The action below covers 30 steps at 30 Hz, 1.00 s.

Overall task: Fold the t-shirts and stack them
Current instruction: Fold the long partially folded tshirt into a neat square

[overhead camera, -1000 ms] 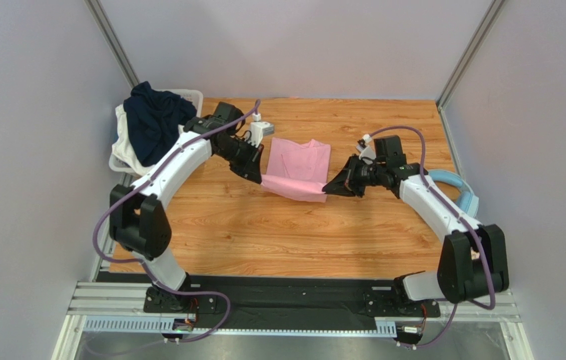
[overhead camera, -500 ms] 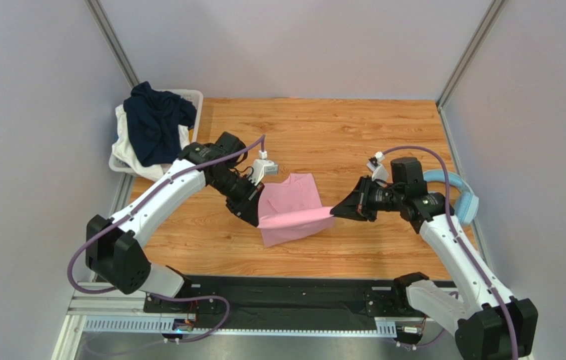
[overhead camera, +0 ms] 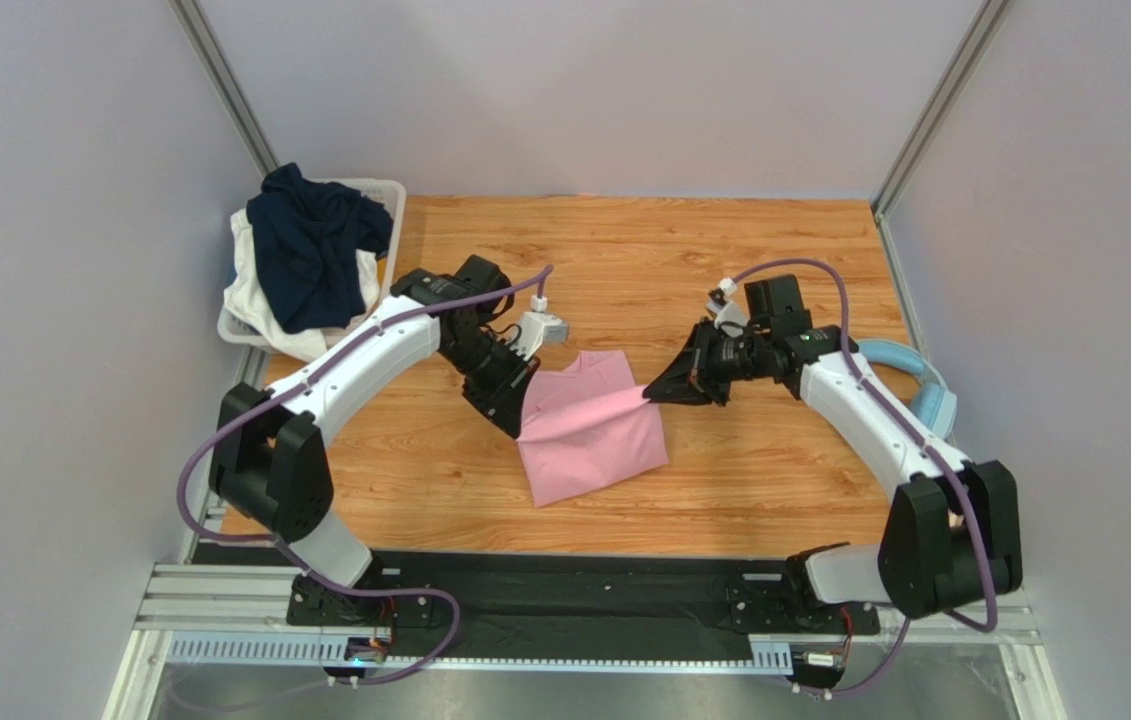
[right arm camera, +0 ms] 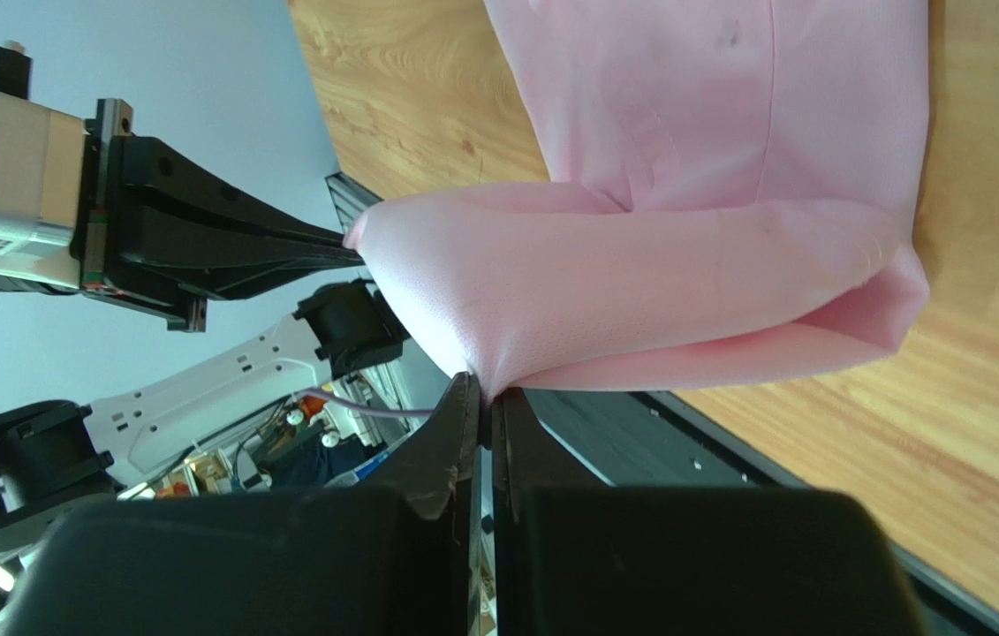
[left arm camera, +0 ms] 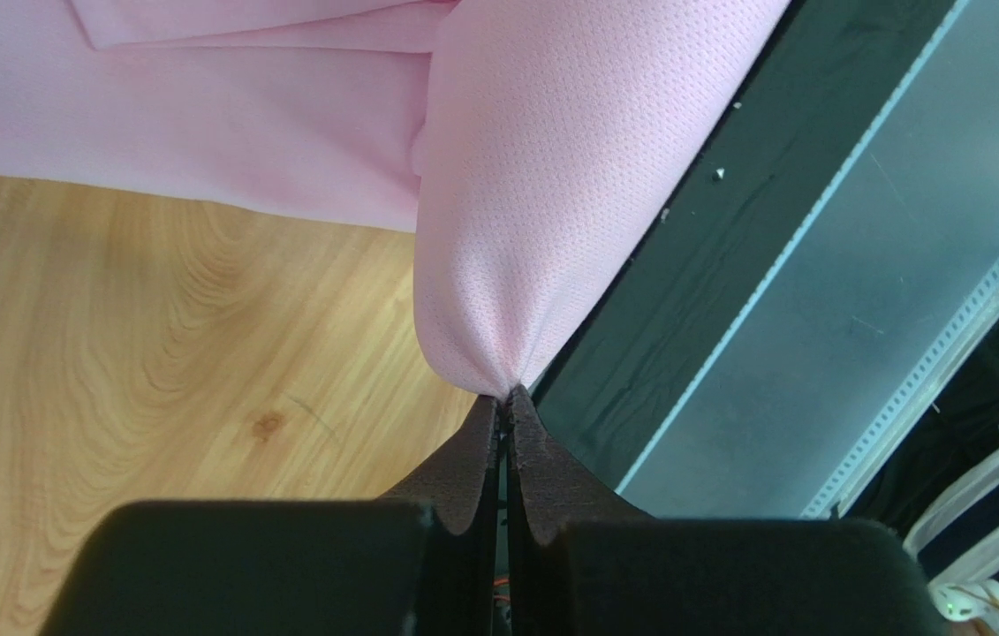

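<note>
Presently, the wooden table (overhead camera: 676, 255) fills the centre of the overhead view. The light pink t-shirt (overhead camera: 594, 443) lies at mid-frame, slightly below centre, and is partly folded. Its lower portion rests flat on the boards, while its upper edge is lifted and drawn taut into a ridge between my two grippers. The cloth is plain. A fine perforated weave is evident in the left wrist view, and a fold line and a doubled layer show in the right wrist view.

The dark navy t-shirt (overhead camera: 308, 240) sits crumpled at upper left, heaped over the white basket (overhead camera: 391, 192) together with a white cloth (overhead camera: 244, 278), well apart from the pink one. A pair of light blue headphones (overhead camera: 917, 375) lies at the right edge of the table, partly hidden behind my right arm.

My left gripper (overhead camera: 519, 425) has its jaws pressed together on the left corner of the pink shirt's raised edge, the fabric bunching to a point where it enters. My right gripper (overhead camera: 657, 390) is likewise clamped on the opposite corner, jaws together with only cloth between them.
</note>
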Motion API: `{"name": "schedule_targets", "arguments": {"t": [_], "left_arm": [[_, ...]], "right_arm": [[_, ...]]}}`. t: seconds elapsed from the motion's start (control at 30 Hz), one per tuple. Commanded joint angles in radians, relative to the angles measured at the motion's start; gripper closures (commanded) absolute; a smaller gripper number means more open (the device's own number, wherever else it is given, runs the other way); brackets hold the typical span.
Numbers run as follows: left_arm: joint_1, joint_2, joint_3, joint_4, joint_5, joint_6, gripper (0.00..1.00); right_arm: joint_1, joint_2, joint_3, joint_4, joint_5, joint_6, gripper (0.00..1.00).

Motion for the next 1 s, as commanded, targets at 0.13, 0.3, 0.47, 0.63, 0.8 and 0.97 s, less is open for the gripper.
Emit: {"name": "schedule_targets", "arguments": {"t": [0.13, 0.3, 0.47, 0.63, 0.8, 0.97], "left_arm": [[0.071, 0.194, 0.14, 0.016, -0.039, 0.075, 1.0], [0.131, 0.276, 0.205, 0.023, -0.037, 0.09, 1.0], [0.185, 0.375, 0.275, 0.037, -0.039, 0.099, 1.0], [0.193, 0.512, 0.364, 0.045, -0.039, 0.085, 1.0], [0.193, 0.651, 0.519, 0.039, -0.06, 0.052, 0.91], [0.196, 0.713, 0.637, 0.025, -0.117, 0.03, 0.66]], "right_arm": [[-0.008, 0.229, 0.173, 0.112, -0.024, -0.036, 1.0], [-0.024, 0.342, 0.223, 0.138, -0.037, -0.053, 1.0], [-0.05, 0.483, 0.288, 0.169, -0.056, -0.052, 1.0], [-0.058, 0.612, 0.341, 0.254, -0.077, -0.009, 1.0], [-0.056, 0.764, 0.413, 0.316, -0.093, 0.021, 1.0], [-0.064, 0.839, 0.47, 0.319, -0.09, 0.022, 1.0]]}}
